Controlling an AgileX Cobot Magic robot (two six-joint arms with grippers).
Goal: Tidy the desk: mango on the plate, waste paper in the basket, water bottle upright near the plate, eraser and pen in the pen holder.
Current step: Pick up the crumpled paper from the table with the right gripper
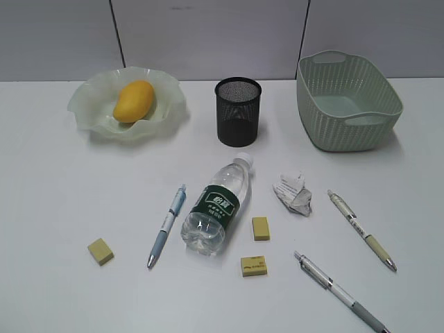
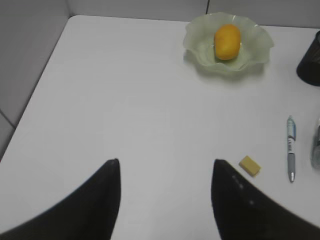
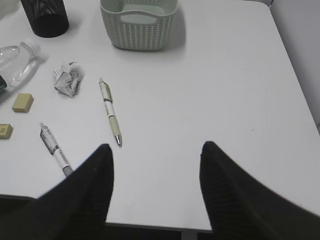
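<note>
**Mango on the dish, the rest scattered across the desk**

The plain white flat desk carried everything. At its far right stood the pale sage-green woven-look plastic basket with cut-out handles, nothing visible inside it. At the far left sat the translucent pale-green wavy-rimmed plate, and the smooth yellow-orange oval mango lay in it. Between the two stood the black wire-mesh cylindrical pen holder, upright.

The small clear plastic water bottle with white cap and dark green label lay on its side in the middle, cap pointing towards the pen holder. Left of it lay a blue-and-white pen; to the right lay a cream-barrelled pen, and a grey-and-white pen lay nearer the front edge. The small crumpled white-grey waste paper rested between bottle and cream pen. Three small yellow block erasers lay apart: one at the left, one just beside the bottle's base, one in front of that.

The left gripper hovered over bare desk, jaws spread and holding nothing. The right gripper hung near the desk's front edge, likewise released.
</note>
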